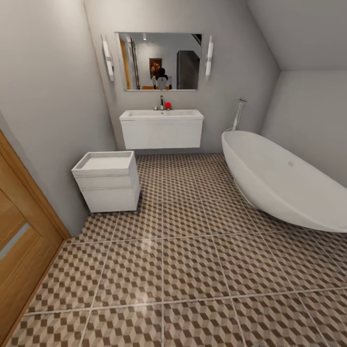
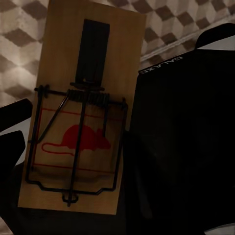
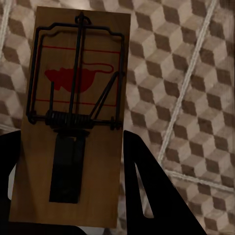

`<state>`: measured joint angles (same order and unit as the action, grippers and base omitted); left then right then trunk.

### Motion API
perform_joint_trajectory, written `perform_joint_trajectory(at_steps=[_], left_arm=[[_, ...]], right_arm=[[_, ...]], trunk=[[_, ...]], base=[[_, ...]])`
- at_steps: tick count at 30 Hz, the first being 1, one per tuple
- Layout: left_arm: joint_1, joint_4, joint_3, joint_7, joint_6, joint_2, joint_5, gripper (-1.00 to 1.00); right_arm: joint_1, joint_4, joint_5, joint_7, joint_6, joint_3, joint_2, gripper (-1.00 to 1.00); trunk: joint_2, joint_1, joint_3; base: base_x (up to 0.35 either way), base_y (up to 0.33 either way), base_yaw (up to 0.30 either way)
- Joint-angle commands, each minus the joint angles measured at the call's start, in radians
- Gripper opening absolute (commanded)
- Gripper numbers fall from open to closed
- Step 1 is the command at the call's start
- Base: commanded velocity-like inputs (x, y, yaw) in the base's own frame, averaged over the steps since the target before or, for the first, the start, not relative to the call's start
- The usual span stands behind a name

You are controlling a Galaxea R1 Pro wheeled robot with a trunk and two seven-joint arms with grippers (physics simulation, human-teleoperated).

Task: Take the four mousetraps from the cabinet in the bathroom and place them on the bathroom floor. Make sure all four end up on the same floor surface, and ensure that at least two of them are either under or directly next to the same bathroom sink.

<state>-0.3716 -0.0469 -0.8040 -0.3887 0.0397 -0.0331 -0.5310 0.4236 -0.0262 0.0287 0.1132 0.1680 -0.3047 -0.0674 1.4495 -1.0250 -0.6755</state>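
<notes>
1. Mousetraps, two of them, show in the wrist views: each is a flat rectangular wooden board with a dark wire spring bar, a coil, a black plate and a red mouse print.
2. The left mousetrap (image 2: 81,112) sits between the dark fingers of the left claw (image 2: 73,161), which is closed on it. Its long axis runs along the fingers, and the black plate end points away from the claw.
3. The right mousetrap (image 3: 73,112) is gripped by the right claw (image 3: 73,196) in the same way, but here the black plate end is nearest the claw and the wire frame points outward.
4. Beyond both claws lies the bathroom floor (image 1: 193,270), matt tiles with a brown and beige cube pattern and pale grout.
5. Ahead, the white rectangular sink (image 1: 161,114) hangs on the wall with open floor under it, between a square white cabinet (image 1: 108,180) and a smooth oval bathtub (image 1: 284,180). A wooden door (image 1: 19,241) borders the floor.
</notes>
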Motion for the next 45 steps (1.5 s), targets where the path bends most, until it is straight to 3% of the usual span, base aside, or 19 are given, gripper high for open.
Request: perform_joint_trajectory(at_steps=[1,16,45], left_arm=[[-0.001,-0.003,-0.004,-0.006,0.003,-0.001,-0.011,-1.00],[-0.001,-0.003,-0.004,-0.006,0.002,0.000,-0.011,-1.00],[-0.001,-0.002,-0.004,-0.006,0.002,0.000,-0.011,-1.00]], right_arm=[[0.001,-0.003,-0.001,0.005,0.005,-0.001,0.000,-1.00],[0.001,-0.003,-0.001,0.005,0.005,-0.001,0.000,-1.00],[0.001,-0.003,-0.001,0.004,0.005,-0.001,0.000,-1.00]], trunk=[[0.000,0.000,-0.001],[0.000,0.000,-0.001],[0.000,0.000,-0.001]], base=[[0.019,0.000,-0.280],[0.028,0.000,-0.184],[0.323,0.000,-0.001]])
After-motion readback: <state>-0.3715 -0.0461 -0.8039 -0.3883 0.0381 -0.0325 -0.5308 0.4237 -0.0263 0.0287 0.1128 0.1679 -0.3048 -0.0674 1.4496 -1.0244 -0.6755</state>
